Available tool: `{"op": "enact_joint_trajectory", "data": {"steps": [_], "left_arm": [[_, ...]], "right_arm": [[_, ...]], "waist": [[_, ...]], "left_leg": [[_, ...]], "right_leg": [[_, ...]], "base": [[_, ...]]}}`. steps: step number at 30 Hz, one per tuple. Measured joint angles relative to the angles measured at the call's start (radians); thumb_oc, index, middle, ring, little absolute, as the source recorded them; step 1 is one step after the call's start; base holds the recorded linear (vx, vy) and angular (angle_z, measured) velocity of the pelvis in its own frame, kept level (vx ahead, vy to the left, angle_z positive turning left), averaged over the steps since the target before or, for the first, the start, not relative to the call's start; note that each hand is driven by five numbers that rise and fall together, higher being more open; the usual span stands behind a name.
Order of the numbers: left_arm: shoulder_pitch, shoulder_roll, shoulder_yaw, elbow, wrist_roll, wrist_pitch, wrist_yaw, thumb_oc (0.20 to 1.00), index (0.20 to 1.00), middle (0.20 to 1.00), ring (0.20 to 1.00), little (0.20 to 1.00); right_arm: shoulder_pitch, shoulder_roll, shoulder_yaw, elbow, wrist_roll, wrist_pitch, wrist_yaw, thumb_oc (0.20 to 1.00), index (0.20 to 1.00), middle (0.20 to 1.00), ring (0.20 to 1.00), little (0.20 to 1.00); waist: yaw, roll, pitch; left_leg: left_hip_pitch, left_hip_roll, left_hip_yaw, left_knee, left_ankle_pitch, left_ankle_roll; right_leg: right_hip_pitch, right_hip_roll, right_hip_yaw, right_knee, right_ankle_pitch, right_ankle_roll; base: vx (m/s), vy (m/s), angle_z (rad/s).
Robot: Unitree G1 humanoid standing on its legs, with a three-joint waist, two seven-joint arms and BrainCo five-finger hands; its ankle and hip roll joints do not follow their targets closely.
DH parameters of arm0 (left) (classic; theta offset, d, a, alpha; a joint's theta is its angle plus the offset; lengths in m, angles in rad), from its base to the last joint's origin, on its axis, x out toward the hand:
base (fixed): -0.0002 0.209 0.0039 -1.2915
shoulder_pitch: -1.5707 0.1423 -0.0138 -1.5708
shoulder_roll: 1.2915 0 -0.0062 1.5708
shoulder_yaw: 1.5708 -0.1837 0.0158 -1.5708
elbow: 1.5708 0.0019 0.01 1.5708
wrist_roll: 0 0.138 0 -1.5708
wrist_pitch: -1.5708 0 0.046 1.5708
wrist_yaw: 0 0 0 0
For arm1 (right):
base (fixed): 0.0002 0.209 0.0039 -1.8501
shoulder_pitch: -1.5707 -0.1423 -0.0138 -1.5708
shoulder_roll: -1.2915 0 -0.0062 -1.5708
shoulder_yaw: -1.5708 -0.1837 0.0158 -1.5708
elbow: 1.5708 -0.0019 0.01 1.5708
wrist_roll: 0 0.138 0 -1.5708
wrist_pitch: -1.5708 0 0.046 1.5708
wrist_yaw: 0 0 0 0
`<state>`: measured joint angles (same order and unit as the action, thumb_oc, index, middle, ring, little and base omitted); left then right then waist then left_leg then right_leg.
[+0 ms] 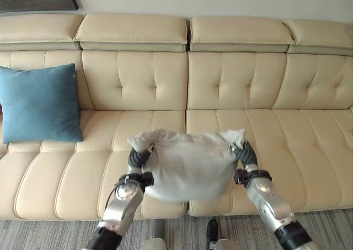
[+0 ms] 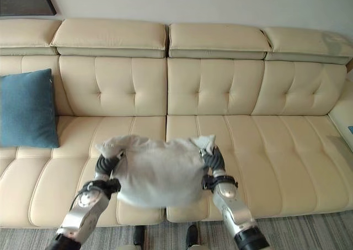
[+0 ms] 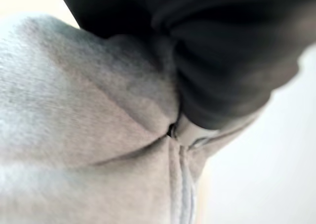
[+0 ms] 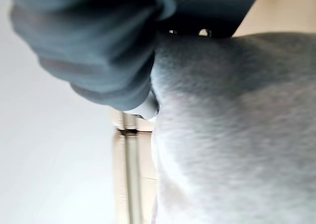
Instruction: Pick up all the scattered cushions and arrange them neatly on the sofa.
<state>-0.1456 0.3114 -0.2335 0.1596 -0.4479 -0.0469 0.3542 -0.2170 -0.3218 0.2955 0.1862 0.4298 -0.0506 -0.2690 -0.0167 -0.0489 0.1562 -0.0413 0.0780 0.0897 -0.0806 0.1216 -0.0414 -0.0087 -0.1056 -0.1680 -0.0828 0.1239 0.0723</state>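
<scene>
Grey cushion (image 1: 187, 164) held by left hand (image 1: 138, 157), right hand (image 1: 244, 152); grip at its top corners.

Fingers of both hands buried in the grey cushion (image 1: 187, 164).

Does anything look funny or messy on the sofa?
Nothing is broken or spilled. The blue cushion stands neatly against the sofa back at the robot's left. The grey cushion is not placed yet: it is held above the seat between the left hand and the right hand, squashed and crumpled.
</scene>
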Motion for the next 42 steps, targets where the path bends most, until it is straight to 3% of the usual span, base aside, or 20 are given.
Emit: {"op": "enact_joint_trajectory", "data": {"steps": [8, 20, 28, 33, 36, 37, 38, 40, 42], "left_arm": [[-0.114, 0.011, 0.000, 0.002, 0.036, -0.027, 0.047, 0.200, 0.200, 0.200, 0.200, 0.200], [-0.152, 0.012, -0.013, 0.143, 0.036, -0.007, 0.097, 0.200, 0.200, 0.200, 0.200, 0.200], [-0.339, 0.077, -0.092, 0.305, 0.045, -0.008, 0.117, 0.200, 0.200, 0.200, 0.200, 0.200], [-0.359, 0.086, -0.117, 0.325, 0.078, -0.008, 0.118, 0.200, 0.200, 0.200, 0.200, 0.200], [-0.384, 0.082, -0.127, 0.370, 0.084, -0.012, 0.117, 0.200, 0.200, 0.200, 0.200, 0.200], [-0.407, 0.078, -0.141, 0.408, 0.084, -0.015, 0.117, 0.416, 0.416, 0.416, 0.416, 0.416], [-0.446, 0.063, -0.159, 0.463, 0.076, -0.021, 0.117, 1.000, 1.000, 1.000, 1.000, 1.000], [-0.536, 0.051, -0.171, 0.593, 0.071, -0.035, 0.112, 1.000, 1.000, 1.000, 1.000, 1.000], [-0.692, 0.038, -0.195, 0.797, -0.012, -0.026, 0.078, 1.000, 1.000, 1.000, 1.000, 1.000]], "right_arm": [[-0.095, 0.005, 0.003, 0.001, -0.018, -0.004, -0.029, 0.200, 0.200, 0.200, 0.200, 0.200], [-0.200, 0.004, 0.086, 0.084, -0.026, 0.037, -0.079, 0.200, 0.200, 0.200, 0.200, 0.200], [-0.280, 0.037, 0.117, 0.227, -0.026, 0.028, -0.091, 0.200, 0.200, 0.200, 0.200, 0.200], [-0.293, 0.041, 0.126, 0.254, -0.027, 0.007, -0.092, 0.200, 0.200, 0.200, 0.200, 0.200], [-0.335, 0.071, 0.129, 0.378, -0.028, -0.014, -0.092, 0.200, 0.200, 0.200, 0.200, 0.200], [-0.363, 0.081, 0.130, 0.438, -0.028, -0.016, -0.093, 0.865, 0.865, 0.865, 0.865, 0.865], [-0.411, 0.087, 0.133, 0.507, -0.030, -0.008, -0.095, 1.000, 1.000, 1.000, 1.000, 1.000], [-0.524, 0.086, 0.165, 0.655, -0.036, 0.011, -0.094, 1.000, 1.000, 1.000, 1.000, 1.000], [-0.691, 0.055, 0.228, 0.819, -0.068, 0.085, -0.072, 1.000, 1.000, 1.000, 1.000, 1.000]], "waist": [[-0.001, -0.030, -0.026], [0.002, -0.041, -0.028], [-0.005, -0.069, -0.029], [-0.005, -0.073, -0.028], [-0.005, -0.079, -0.029], [-0.005, -0.081, -0.029], [-0.005, -0.083, -0.028], [-0.004, -0.085, -0.026], [-0.006, -0.085, -0.026]], "left_leg": [[0.003, 0.007, 0.002, 0.000, -0.004, -0.004], [-0.079, 0.007, -0.003, 0.000, 0.018, -0.005], [-0.141, 0.009, 0.002, 0.000, 0.027, -0.008], [-0.146, 0.010, 0.001, 0.000, 0.028, -0.009], [-0.146, 0.009, 0.001, 0.000, 0.029, -0.009], [-0.146, 0.009, 0.001, 0.000, 0.029, -0.009], [-0.147, 0.008, 0.001, 0.000, 0.028, -0.009], [-0.149, 0.009, 0.000, 0.000, 0.030, -0.011], [-0.161, 0.010, -0.002, 0.000, 0.036, -0.013]], "right_leg": [[0.001, 0.010, 0.006, -0.005, -0.003, 0.001], [-0.078, 0.013, -0.001, 0.000, 0.014, -0.003], [-0.145, 0.016, 0.003, 0.000, 0.026, -0.002], [-0.150, 0.017, 0.003, 0.000, 0.027, -0.002], [-0.150, 0.017, 0.002, 0.000, 0.027, -0.002], [-0.150, 0.017, 0.002, 0.000, 0.027, -0.002], [-0.150, 0.016, 0.000, 0.000, 0.027, -0.002], [-0.153, 0.017, 0.000, 0.000, 0.026, 0.000], [-0.161, 0.017, -0.003, -0.001, 0.021, 0.008]], "base": [[0.02, 0.014, -0.03], [0.00, -0.003, 0.01], [-0.02, -0.001, -0.03], [0.00, 0.000, 0.00], [-0.03, -0.002, 0.00], [-0.05, -0.018, 0.00], [-0.07, -0.022, -0.01], [-0.06, -0.011, 0.01], [-0.01, -0.001, 0.07]]}}
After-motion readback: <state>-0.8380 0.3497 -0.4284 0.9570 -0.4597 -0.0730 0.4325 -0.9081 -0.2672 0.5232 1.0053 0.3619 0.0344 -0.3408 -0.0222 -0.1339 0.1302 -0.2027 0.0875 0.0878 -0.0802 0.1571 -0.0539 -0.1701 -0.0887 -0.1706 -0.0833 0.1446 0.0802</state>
